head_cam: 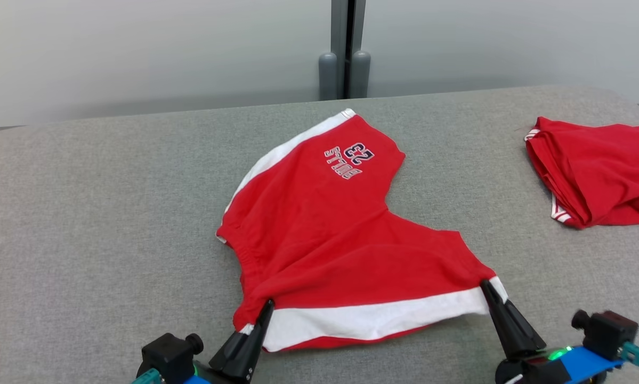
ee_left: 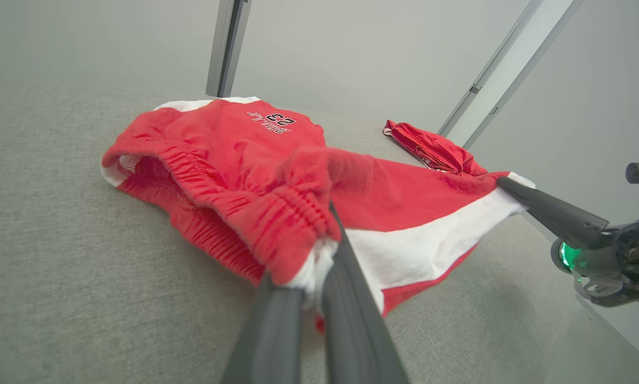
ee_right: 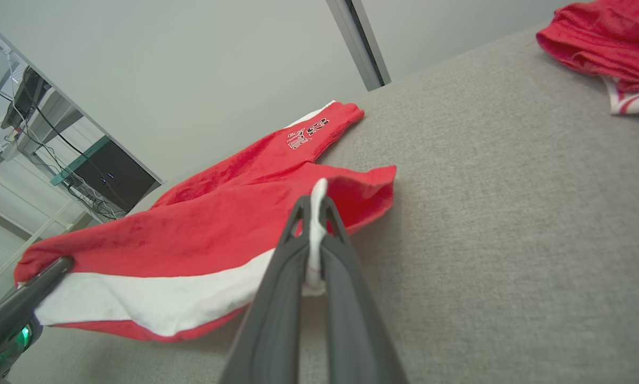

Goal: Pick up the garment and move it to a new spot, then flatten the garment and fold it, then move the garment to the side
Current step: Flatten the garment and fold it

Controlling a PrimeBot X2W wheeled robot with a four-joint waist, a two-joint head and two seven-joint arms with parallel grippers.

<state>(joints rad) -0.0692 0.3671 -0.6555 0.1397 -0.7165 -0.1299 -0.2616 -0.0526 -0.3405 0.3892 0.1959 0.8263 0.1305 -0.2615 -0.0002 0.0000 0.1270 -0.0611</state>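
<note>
- So there's a pair of red shorts (head_cam: 330, 234) in soft knit fabric with white side bands, spread out mid-way across a wide table covered in grey woven fabric (head_cam: 85, 213).
- The far leg points away from the robot and carries a dark-and-white "BULLS 23" print (head_cam: 349, 158), upside down in the head view.
- The left gripper (head_cam: 267, 306), two long dark fingers, is clamped tight on the near-left corner of the shorts. In its wrist view the gathered elastic waistband (ee_left: 276, 208) bunches up right against the fingers, with white cloth pinched between them.
- The right gripper (head_cam: 487, 288) is pinched closed on the near-right corner, right where the white band (head_cam: 372, 317) ends at the leg hem. Its own wrist view shows a sliver of white cloth squeezed between the two fingers.
- The white band runs fairly straight from one gripper to the other, with a thin strip of red below it.
- That near edge looks lifted a little off the table, with shadow under it; the rest of the shorts lies on the fabric, a bit rumpled around the waistband.
- Off at the far right of the table, well apart from all this, sits a second red garment with white trim (head_cam: 596, 176), folded into a loose bundle.
- Behind the table are pale grey wall panels with a dark vertical post (head_cam: 345, 53) between them.
</note>
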